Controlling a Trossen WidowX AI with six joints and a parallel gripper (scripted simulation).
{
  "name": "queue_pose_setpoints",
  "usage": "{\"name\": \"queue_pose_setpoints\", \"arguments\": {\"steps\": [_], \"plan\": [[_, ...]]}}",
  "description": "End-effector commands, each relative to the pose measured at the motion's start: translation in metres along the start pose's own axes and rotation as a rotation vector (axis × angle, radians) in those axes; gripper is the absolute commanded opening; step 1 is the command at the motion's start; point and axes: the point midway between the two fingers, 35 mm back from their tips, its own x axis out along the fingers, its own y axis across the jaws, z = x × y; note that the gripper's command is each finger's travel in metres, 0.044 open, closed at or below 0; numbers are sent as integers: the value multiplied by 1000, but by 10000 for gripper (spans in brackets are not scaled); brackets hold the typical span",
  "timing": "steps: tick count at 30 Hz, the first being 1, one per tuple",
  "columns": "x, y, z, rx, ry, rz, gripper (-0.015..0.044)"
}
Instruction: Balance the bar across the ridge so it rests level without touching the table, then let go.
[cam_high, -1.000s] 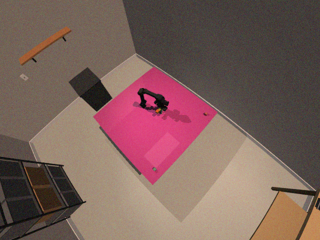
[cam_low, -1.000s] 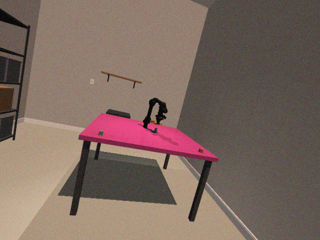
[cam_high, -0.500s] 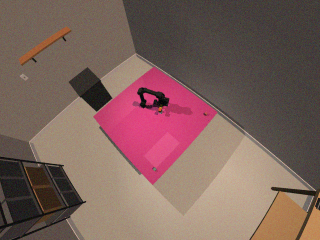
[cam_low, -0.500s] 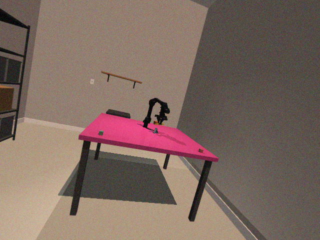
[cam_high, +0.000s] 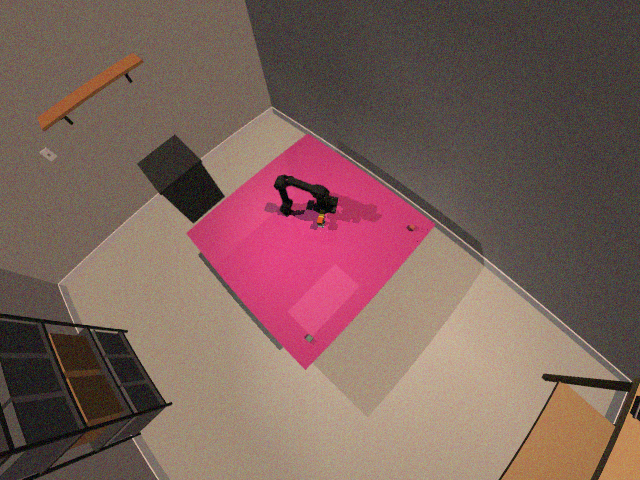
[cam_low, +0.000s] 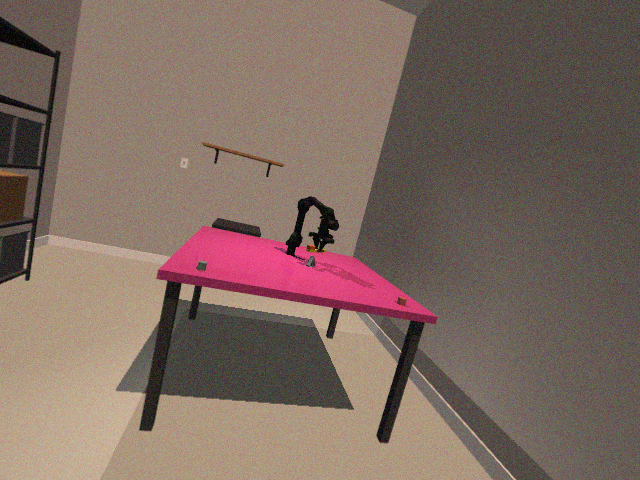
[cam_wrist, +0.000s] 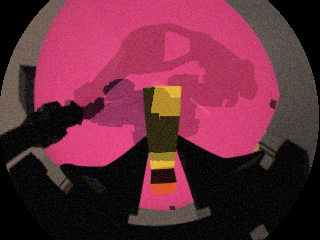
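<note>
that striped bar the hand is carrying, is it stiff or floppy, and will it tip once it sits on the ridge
Probably stiff: in the wrist view the bar juts straight out from the hand with no sag. It looks long and narrow, so on the small grey ridge it would likely tip unless centred. Its flat faces suggest it won't roll.

I can read no text, label, brand or number on anything from here in any view.

I'm seeing the arm (cam_low: 306, 217) arching up from its base and bending down, its gripper (cam_low: 319, 246) pointing at the table and clamping the bar (cam_wrist: 163, 140).
</note>
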Motion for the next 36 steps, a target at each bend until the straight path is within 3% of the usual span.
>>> {"name": "queue_pose_setpoints", "arguments": {"steps": [1, 13, 36], "plan": [[6, 1, 0, -4, 4, -1, 0], [24, 5, -1, -4, 4, 0, 0], [24, 5, -1, -4, 4, 0, 0]]}}
